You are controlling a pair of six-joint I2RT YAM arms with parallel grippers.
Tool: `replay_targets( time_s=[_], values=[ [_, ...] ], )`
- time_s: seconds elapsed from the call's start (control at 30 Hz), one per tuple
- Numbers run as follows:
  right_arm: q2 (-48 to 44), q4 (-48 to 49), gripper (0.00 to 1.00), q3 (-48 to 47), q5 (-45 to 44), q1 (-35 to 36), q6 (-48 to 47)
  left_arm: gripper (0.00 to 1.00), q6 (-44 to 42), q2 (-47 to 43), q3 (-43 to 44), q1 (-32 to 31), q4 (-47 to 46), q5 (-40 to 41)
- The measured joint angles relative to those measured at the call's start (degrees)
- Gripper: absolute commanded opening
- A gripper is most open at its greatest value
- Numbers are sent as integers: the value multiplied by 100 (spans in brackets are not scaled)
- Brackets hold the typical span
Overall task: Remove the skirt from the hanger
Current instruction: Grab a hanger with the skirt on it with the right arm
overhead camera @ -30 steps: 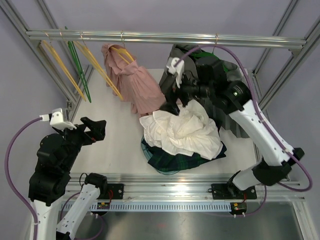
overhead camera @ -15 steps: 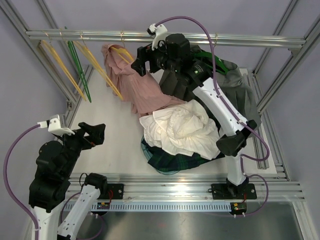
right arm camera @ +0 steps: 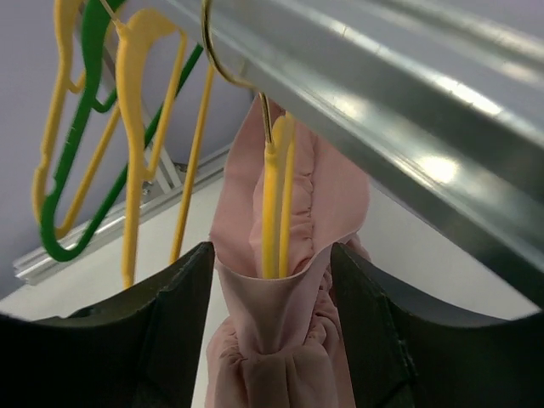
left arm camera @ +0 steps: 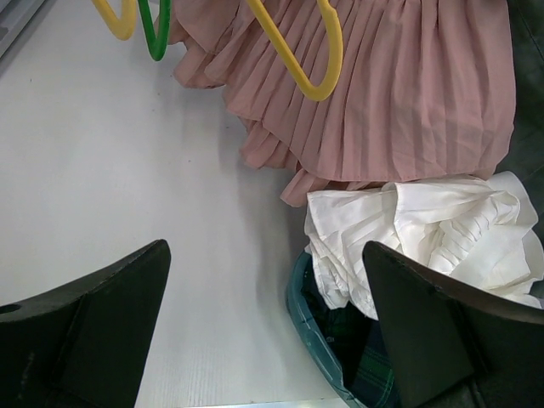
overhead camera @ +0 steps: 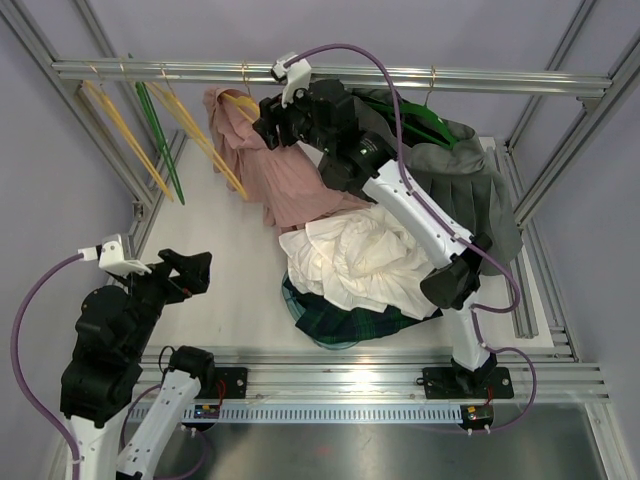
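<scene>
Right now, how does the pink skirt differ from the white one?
The pink skirt hangs on a yellow hanger from the rail; the white skirt lies crumpled on a dark plaid garment on the table. The right tool brackets the pink skirt's waistband; neither tool touches the white skirt. Both are pleated.

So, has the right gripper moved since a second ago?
Yes. The right gripper swung left and back toward the overhead rail, from over the pink skirt's hem to its waistband on the yellow hanger.
</scene>
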State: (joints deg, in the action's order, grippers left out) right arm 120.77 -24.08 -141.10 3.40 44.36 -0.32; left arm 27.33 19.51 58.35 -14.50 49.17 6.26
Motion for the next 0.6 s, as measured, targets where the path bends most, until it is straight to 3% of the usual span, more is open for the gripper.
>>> replay_targets(
  time_s=[0.13, 0.17, 0.23, 0.27, 0.33, 0.6],
  values=[
    [-87, 487, 52, 754, -236, 81, -339, 99, 31, -79, -74, 0, 31, 4],
    [-87, 529, 40, 872, -264, 90, -396, 99, 37, -81, -81, 0, 46, 2],
    [-87, 645, 27, 1095, -291, 92, -540, 99, 39, -79, -83, 0, 48, 4],
    [-87, 678, 14, 1147, -293, 92, -597, 99, 42, -79, -83, 0, 46, 2],
    [-87, 739, 1, 1187, -295, 90, -732, 99, 42, -79, -83, 0, 48, 4],
    [-212, 1128, 0, 1515, -229, 98, -1038, 99, 72, -79, -83, 0, 52, 7]
  ],
)
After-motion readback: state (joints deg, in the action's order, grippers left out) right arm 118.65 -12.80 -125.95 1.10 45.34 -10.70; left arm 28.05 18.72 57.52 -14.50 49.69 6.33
